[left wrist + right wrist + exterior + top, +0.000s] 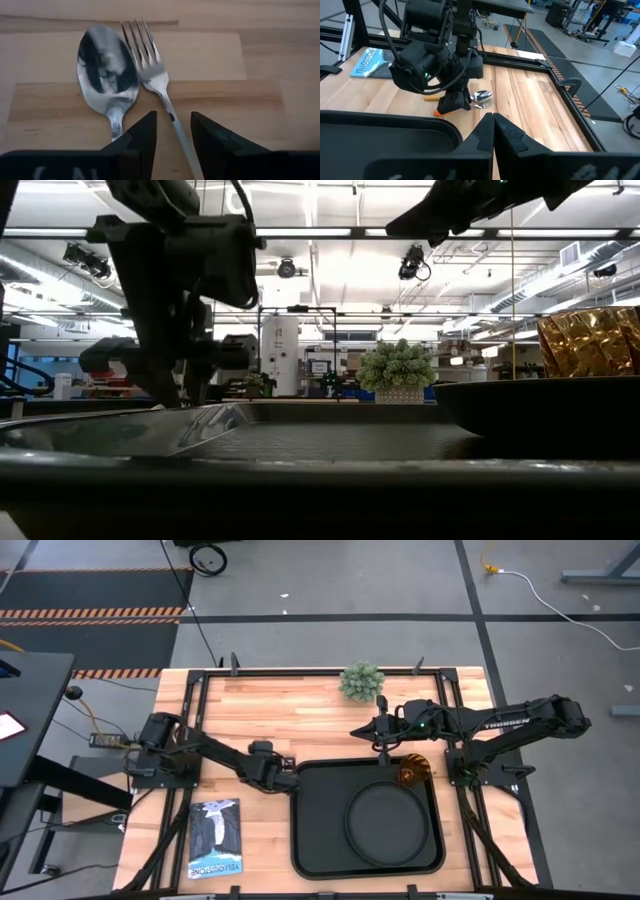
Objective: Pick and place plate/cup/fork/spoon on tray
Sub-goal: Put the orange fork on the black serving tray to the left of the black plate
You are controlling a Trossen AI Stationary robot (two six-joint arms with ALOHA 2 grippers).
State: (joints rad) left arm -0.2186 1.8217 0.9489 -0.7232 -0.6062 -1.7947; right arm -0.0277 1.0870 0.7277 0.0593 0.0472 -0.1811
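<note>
The left hand [172,132] is hovering low over the counter [300,710], just beside the tray's [312,840] far-left corner. Its fingers [145,132] are spread apart and holding nothing, with the fork's [150,65] thin metal neck running between them. The spoon [107,70] is lying right alongside the fork, bowl close against the tines, so the two look to be touching or nearly so.

To do this pick well, the hand is probably needing to close squarely on the fork's neck or handle alone, keeping the nearer finger from nudging the spoon's stem.

The plate [385,820] is already sitting on the tray, towards its right side. The cup [413,772] is standing in the tray's far-right corner. The right hand [383,730] is hanging above the counter near the cup, fingers pressed together and empty.

For open room, the tray's left half is lying bare, giving a short path over the raised rim. A small green plant [361,681] is sitting near the counter's far edge, and a book [215,837] is lying left of the tray, both clear of that path.
</note>
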